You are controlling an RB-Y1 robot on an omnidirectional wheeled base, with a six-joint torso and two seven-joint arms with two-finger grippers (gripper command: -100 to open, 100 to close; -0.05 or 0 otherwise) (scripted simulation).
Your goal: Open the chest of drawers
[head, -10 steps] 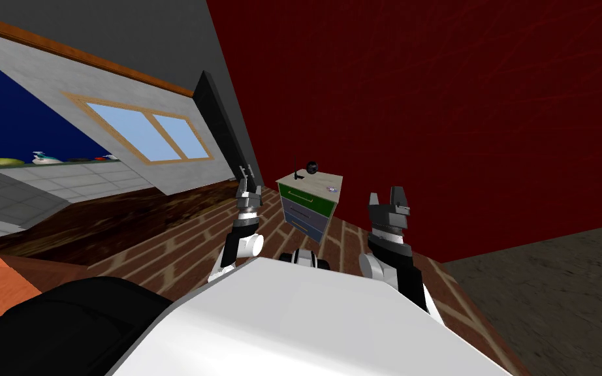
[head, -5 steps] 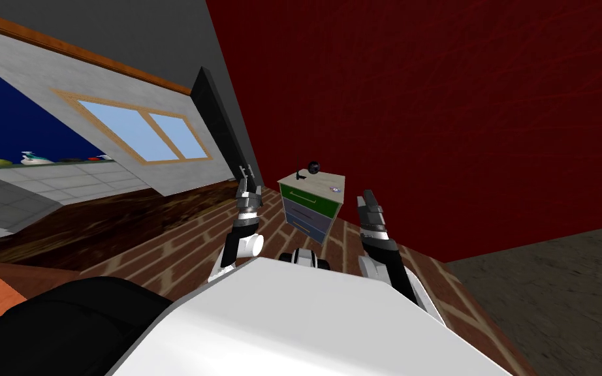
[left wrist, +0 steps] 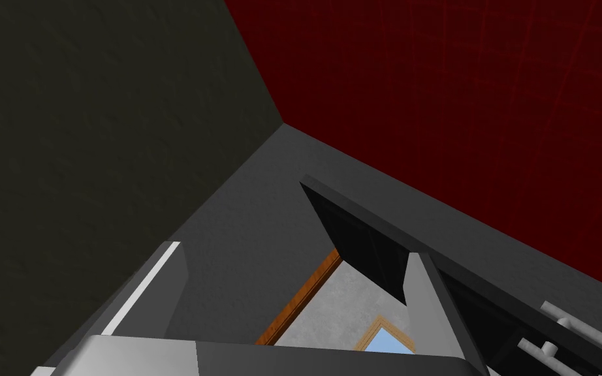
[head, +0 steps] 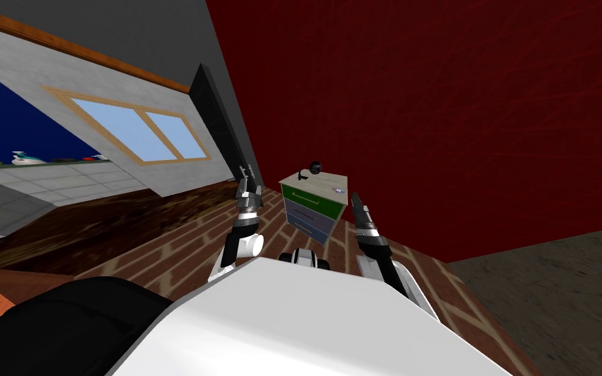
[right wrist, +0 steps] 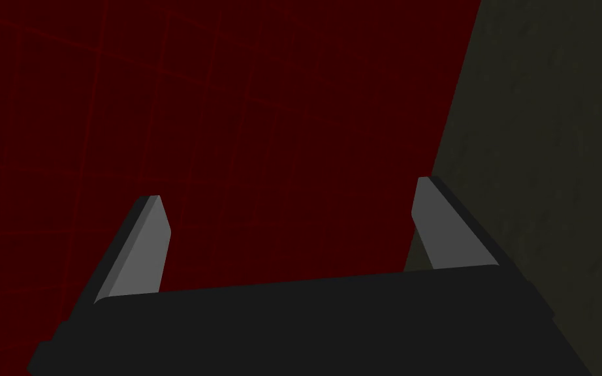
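The boxy chest of drawers (head: 313,207), pale-topped with one green and two slate-blue fronts, stands on brick-patterned floor (head: 189,243) by the red wall (head: 456,98). Our left jaws and right jaws gape wide, empty.

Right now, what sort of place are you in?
Likely a furnished room in a house, maybe a bedroom: a small chest of drawers with green and grey-blue fronts stands by a dark red wall, plus a wood-framed window.
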